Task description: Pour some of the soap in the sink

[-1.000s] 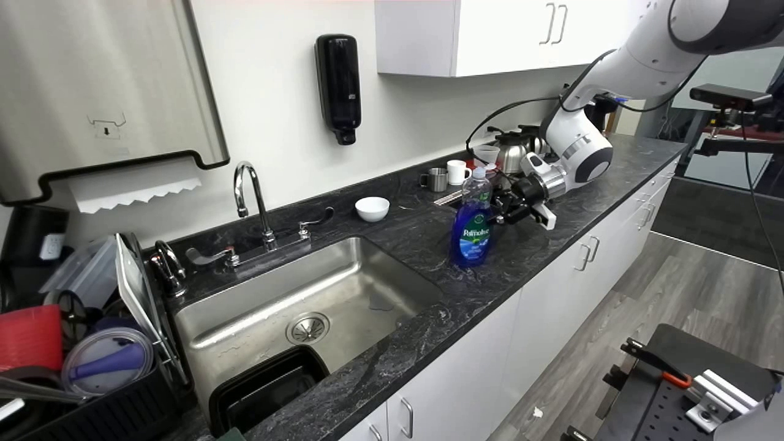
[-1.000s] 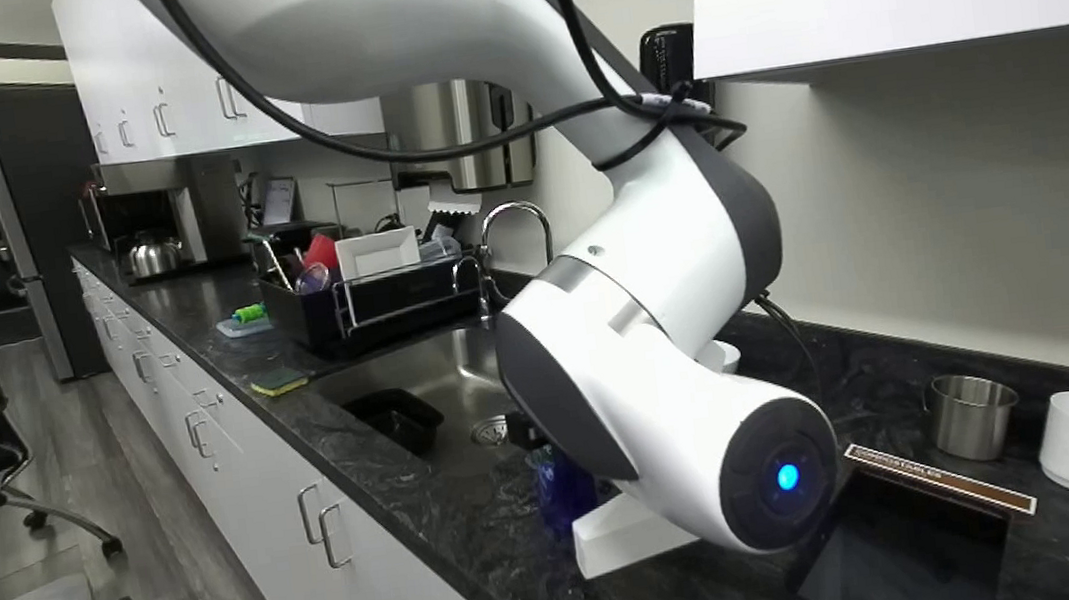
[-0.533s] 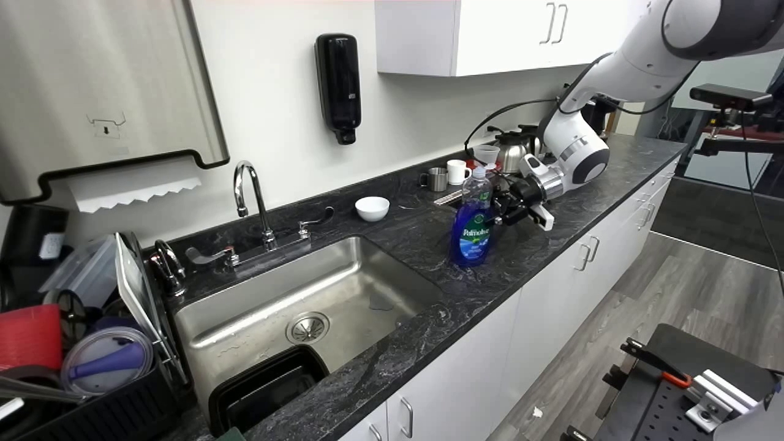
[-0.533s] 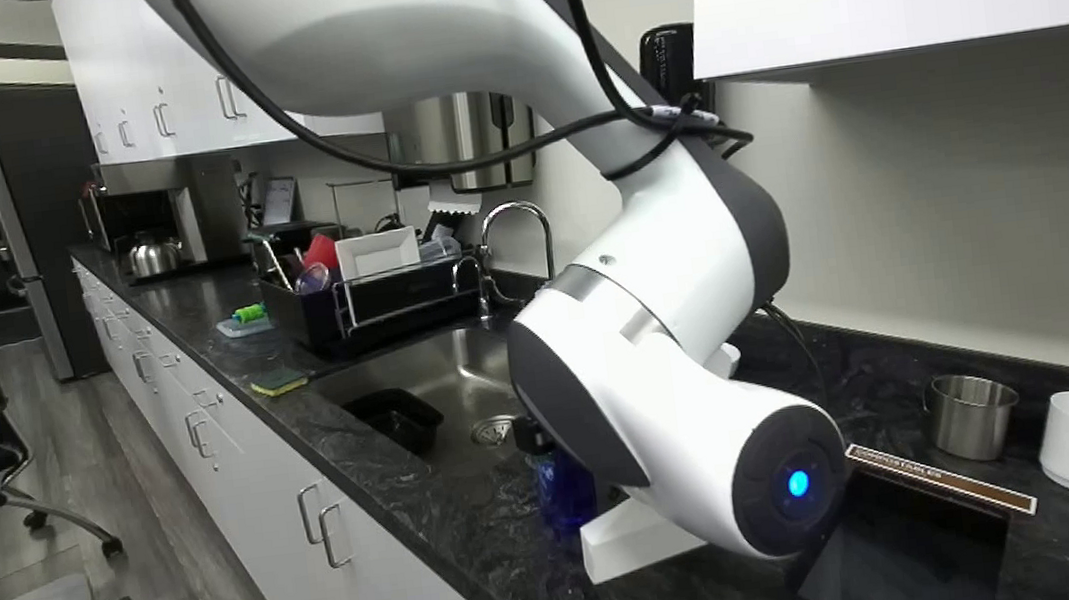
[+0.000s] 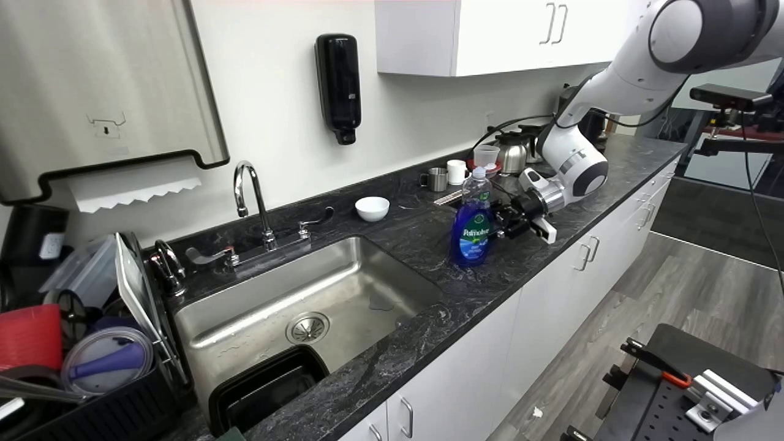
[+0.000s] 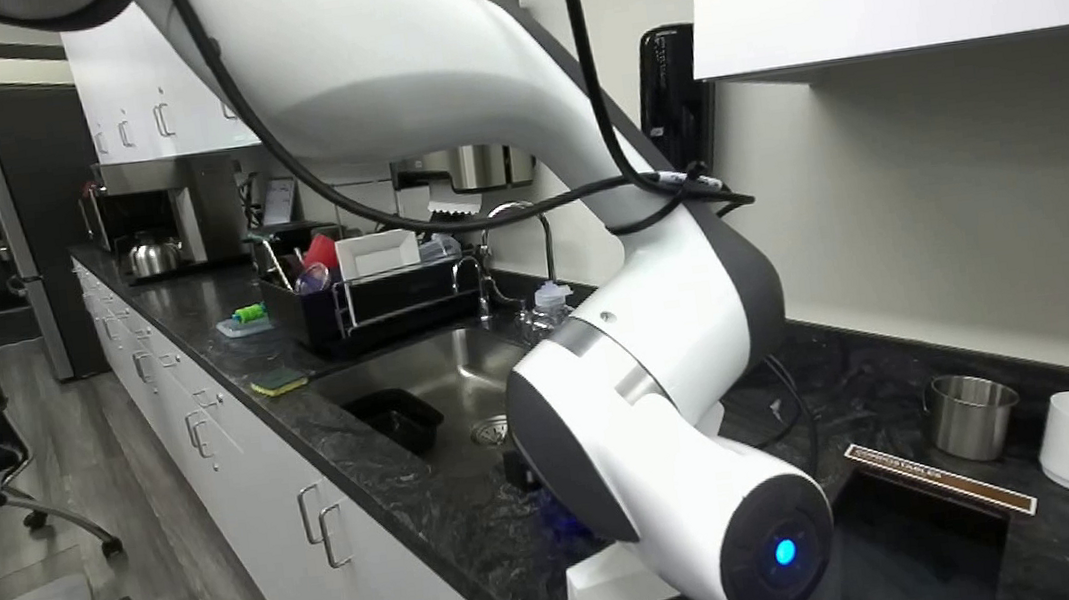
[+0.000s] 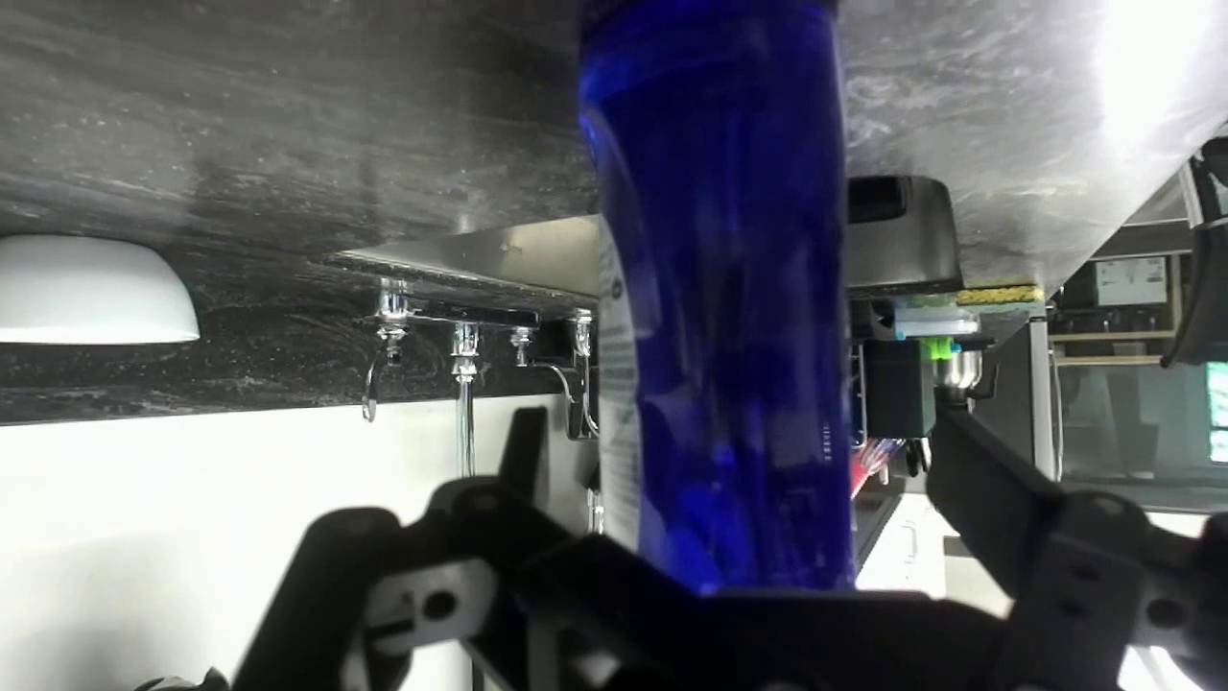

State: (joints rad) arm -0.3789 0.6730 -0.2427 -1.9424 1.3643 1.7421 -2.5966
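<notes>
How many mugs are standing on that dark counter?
2: a steel mug and a white mug, side by side near the wall, farther from the sink than the soap bottle. The robot arm may hide others.

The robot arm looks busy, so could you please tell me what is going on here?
The robot arm has its open gripper at the blue soap bottle but is not gripping it: the wrist view shows a gap on either side. The bottle stands upright on the counter beside the sink, not being poured.
</notes>
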